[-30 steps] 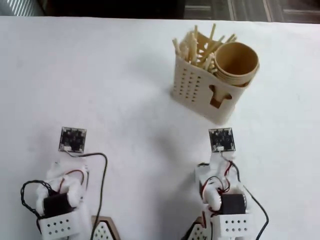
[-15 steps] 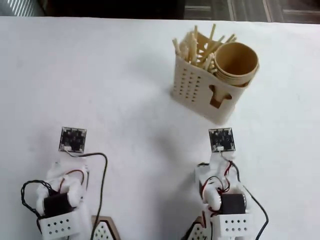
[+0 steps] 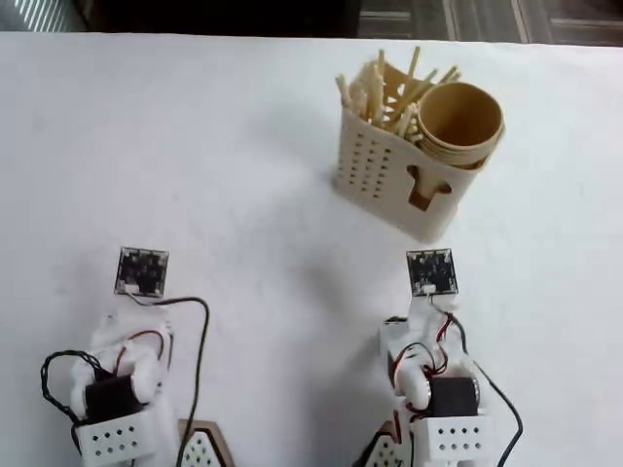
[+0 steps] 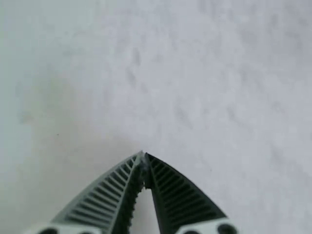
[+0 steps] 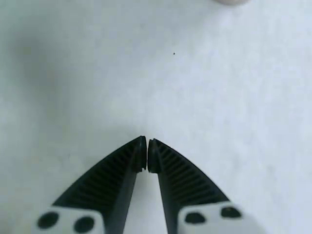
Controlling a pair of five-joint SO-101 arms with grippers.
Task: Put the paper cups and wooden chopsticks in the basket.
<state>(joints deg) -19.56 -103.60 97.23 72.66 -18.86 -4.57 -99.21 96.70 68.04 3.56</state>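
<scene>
Entry 1, change: none. Over the last second the basket, its contents and both arms hold the same places. Judged from this, the task looks finished and the arms are parked.

Entry 2, basket [image 3: 387, 175]: cream, perforated wall, standing on the white counter [image 3: 195, 146] toward its far right.

Entry 3, paper cups [image 3: 460, 119]: a tan nested stack, upright in the basket's right part, mouth open upward.

Entry 4, wooden chopsticks [image 3: 382, 86]: a loose bundle standing on end in the basket's left part, just beside the cups, tips fanned out above the rim.

Entry 5, left arm [image 3: 117, 389]: folded back at the near edge, well apart from the basket. Left gripper [image 4: 143, 160]: jaws closed tip to tip, empty, over bare counter.

Entry 6, right arm [image 3: 433, 379]: folded back likewise, near the basket's front. Right gripper [image 5: 146, 148]: jaws together, holding nothing.
</scene>
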